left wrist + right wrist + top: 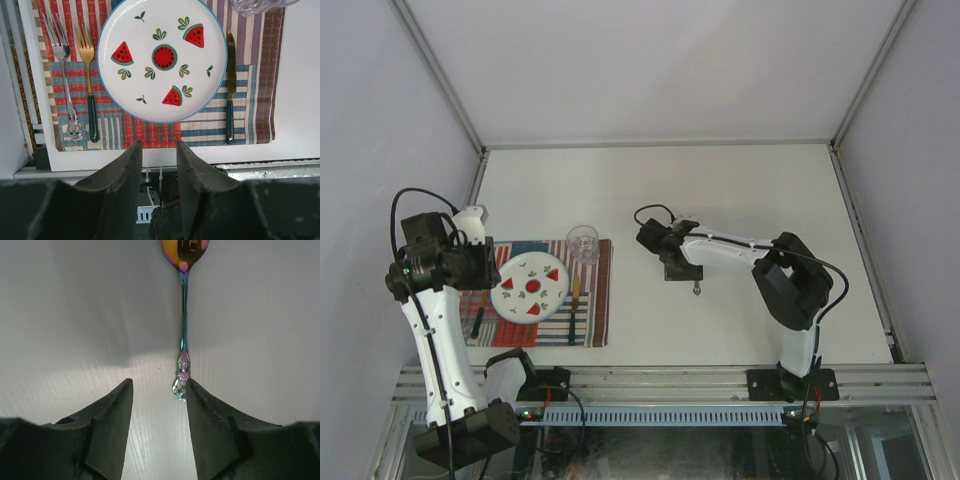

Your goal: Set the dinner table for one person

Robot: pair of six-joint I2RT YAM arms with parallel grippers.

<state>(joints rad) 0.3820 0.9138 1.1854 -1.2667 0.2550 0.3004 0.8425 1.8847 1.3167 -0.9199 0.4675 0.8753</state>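
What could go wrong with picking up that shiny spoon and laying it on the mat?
1. The spoon has its handle end lying close to one finger of the open right gripper, not centred. Closing might just nudge it away.
2. The placemat strip beside the knife is narrow, with the glass at its far end. Placing the spoon there could bump either.

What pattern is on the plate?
The plate is white, blue-rimmed, with red watermelon slices and green leaves; clearest in the left wrist view.
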